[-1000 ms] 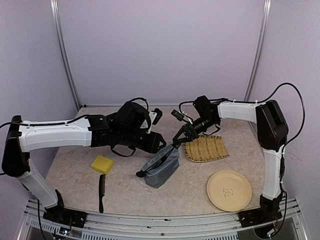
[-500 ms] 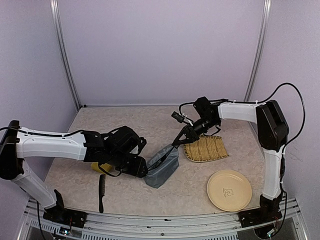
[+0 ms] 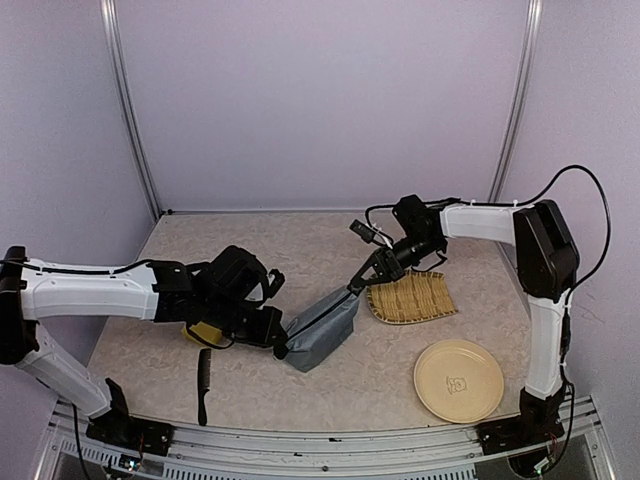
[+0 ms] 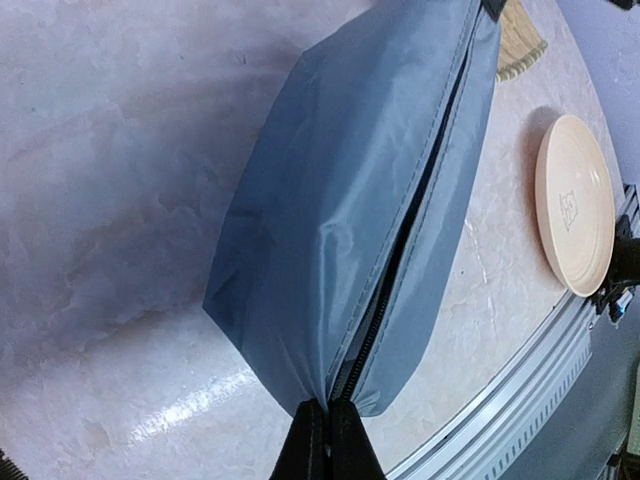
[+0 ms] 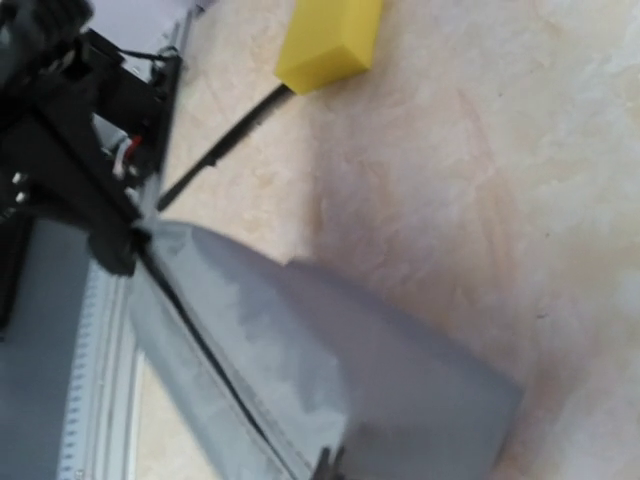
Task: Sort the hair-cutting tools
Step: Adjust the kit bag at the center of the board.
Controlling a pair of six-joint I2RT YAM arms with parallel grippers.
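Observation:
A grey-blue zip pouch (image 3: 325,322) is stretched between both grippers in the middle of the table, its zip line on top (image 4: 420,200). My left gripper (image 3: 282,346) is shut on the pouch's near-left end, its black fingertips (image 4: 312,432) pinched on the fabric by the zip. My right gripper (image 3: 353,288) is shut on the far-right end, seen at the bottom edge of the right wrist view (image 5: 328,462). A long black comb (image 3: 204,385) (image 5: 225,140) lies near the front left edge. No other hair-cutting tools show.
A yellow sponge (image 3: 203,331) (image 5: 330,35) sits left of the pouch, partly under my left arm. A woven bamboo tray (image 3: 410,297) lies to the right of the pouch. A cream plate (image 3: 458,380) (image 4: 575,200) sits at the front right.
My left arm swung from the back middle down to the pouch's near-left end and shut on it. The right gripper shut on the far end. The pouch now stretches longer between them.

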